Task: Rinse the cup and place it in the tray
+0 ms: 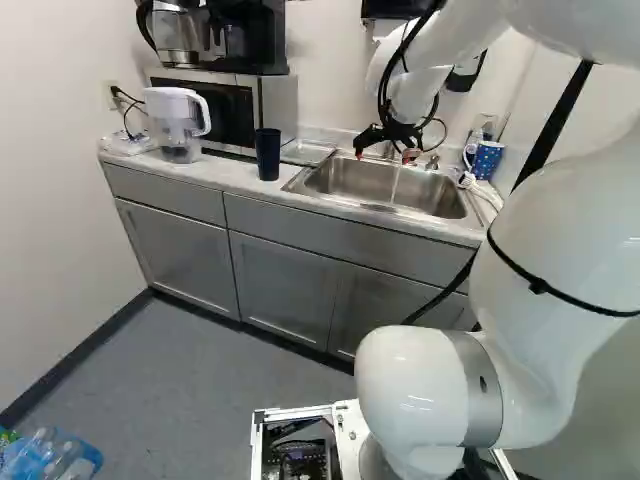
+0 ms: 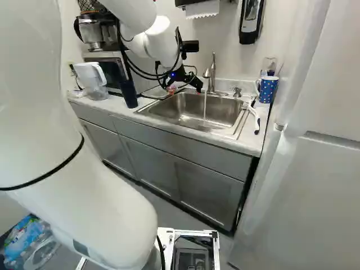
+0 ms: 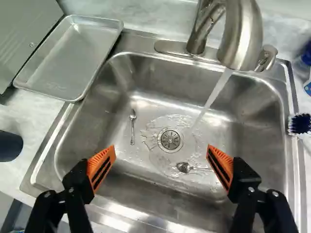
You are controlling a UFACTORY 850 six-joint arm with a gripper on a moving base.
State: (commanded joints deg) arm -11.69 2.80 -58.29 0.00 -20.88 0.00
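Stainless steel lies under the pincer (image 3: 161, 153), which is released and holds nothing, its orange pads (image 3: 101, 167) spread wide over the sink (image 3: 119, 182). Take twelve o'clock as straight ahead of it. The dark cup (image 1: 268, 155), likely the one to rinse, stands upright on the counter (image 1: 225, 172) at about nine, outside the basin. The shallow tray (image 3: 68, 58) lies near eleven, empty, with the faucet (image 3: 243, 36) at one and its stream (image 3: 212, 99) running into the basin.

The cup is tall and narrow, so a finger that meets it off-centre while closing could topple it. A dotted mug (image 2: 266, 89) at two makes a wrong pick possible if "cup" is misread. Once wet, smooth walls could slip if the grip is light; lifted too high, the rim could knock the spout. Tilting it too little would leave water inside to spill on the way to the tray. Two spoons (image 3: 132, 127) in the basin could be struck if it dips too low.
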